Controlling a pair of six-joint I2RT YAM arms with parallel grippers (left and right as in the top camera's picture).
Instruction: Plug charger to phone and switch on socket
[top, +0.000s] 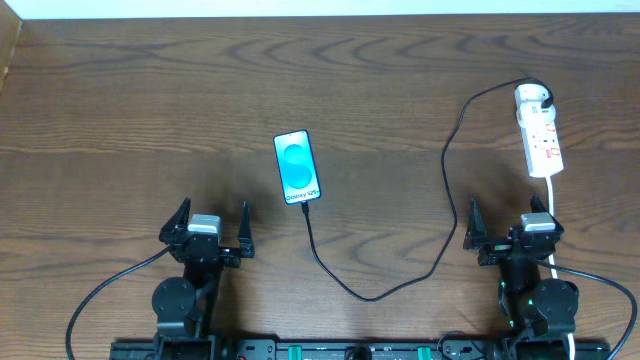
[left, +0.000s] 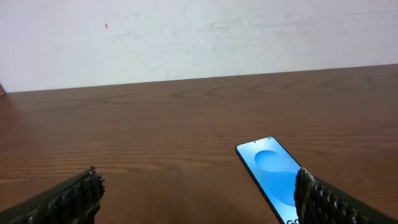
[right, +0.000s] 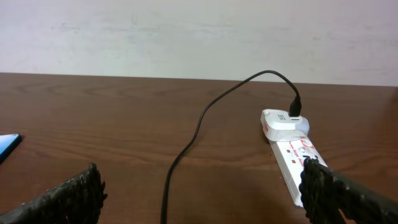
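Observation:
The phone (top: 297, 167) lies face up at the table's middle, blue screen lit; it also shows in the left wrist view (left: 273, 177). The black charger cable (top: 447, 150) runs from the phone's near end, loops down, then rises to a white plug (top: 532, 97) on the socket strip (top: 541, 138). The cable's tip (top: 304, 206) sits at the phone's bottom edge. The strip (right: 292, 158) and cable (right: 193, 137) show in the right wrist view. My left gripper (top: 211, 232) is open and empty near the front left. My right gripper (top: 512, 233) is open and empty just below the strip.
The strip's white cord (top: 553, 205) runs down past my right gripper toward the front edge. A white wall (left: 186, 37) stands behind the table's far edge.

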